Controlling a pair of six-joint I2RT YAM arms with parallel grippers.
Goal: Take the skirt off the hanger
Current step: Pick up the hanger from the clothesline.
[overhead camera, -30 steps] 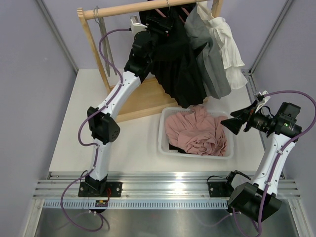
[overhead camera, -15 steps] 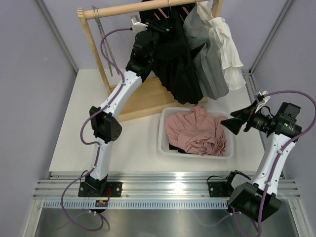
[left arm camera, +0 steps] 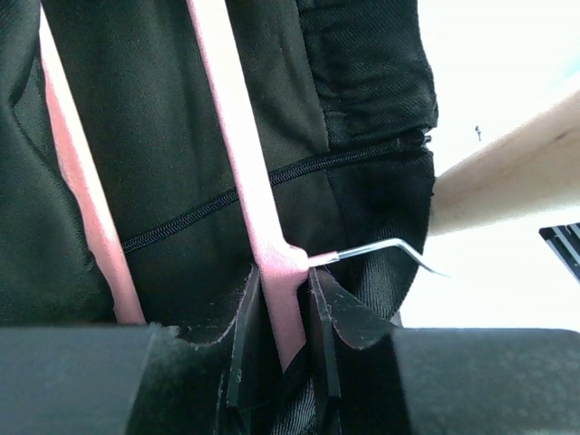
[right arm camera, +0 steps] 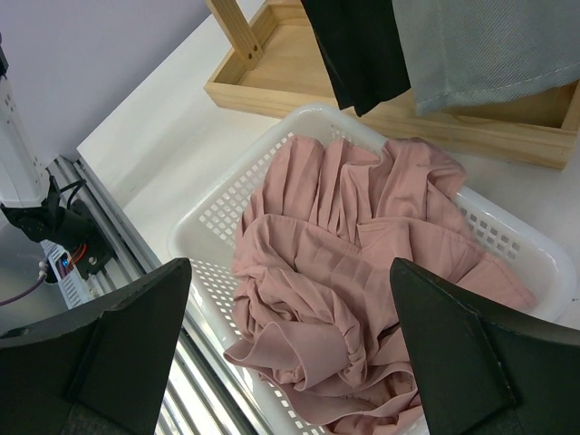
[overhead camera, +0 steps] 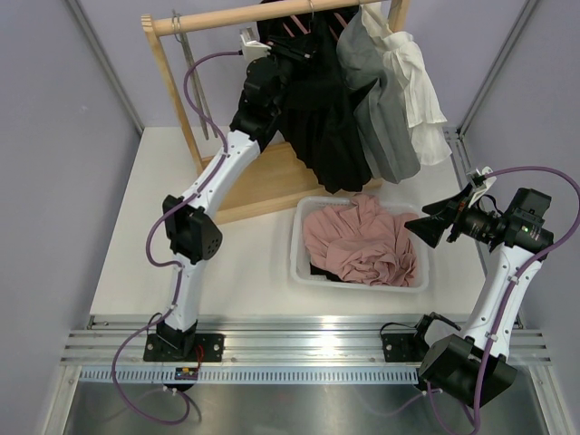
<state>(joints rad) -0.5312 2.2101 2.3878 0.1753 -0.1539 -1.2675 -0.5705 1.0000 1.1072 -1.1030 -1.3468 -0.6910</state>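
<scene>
Pink hanger (left arm camera: pixel 270 217) pinched: left gripper (left arm camera: pixel 283 319) clamped on its bar | black skirt (overhead camera: pixel 324 118) hangs upper centre on wooden rail (overhead camera: pixel 227 16) | right gripper (overhead camera: pixel 433 224) gaping, empty, right of frame | tip: steady the hanger, slide the waistband off, no yanking

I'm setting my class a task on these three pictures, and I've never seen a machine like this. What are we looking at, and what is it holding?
Two robot arms are bolted at a table's near edge. One picture looks down from above; the other two come from cameras on each wrist. The left arm reaches to a wooden rack, its jaws shut on a pink hanger carrying a black skirt. A grey garment and a white garment hang beside it. The right arm hovers, jaws open, near a white basket of pink cloth.
</scene>
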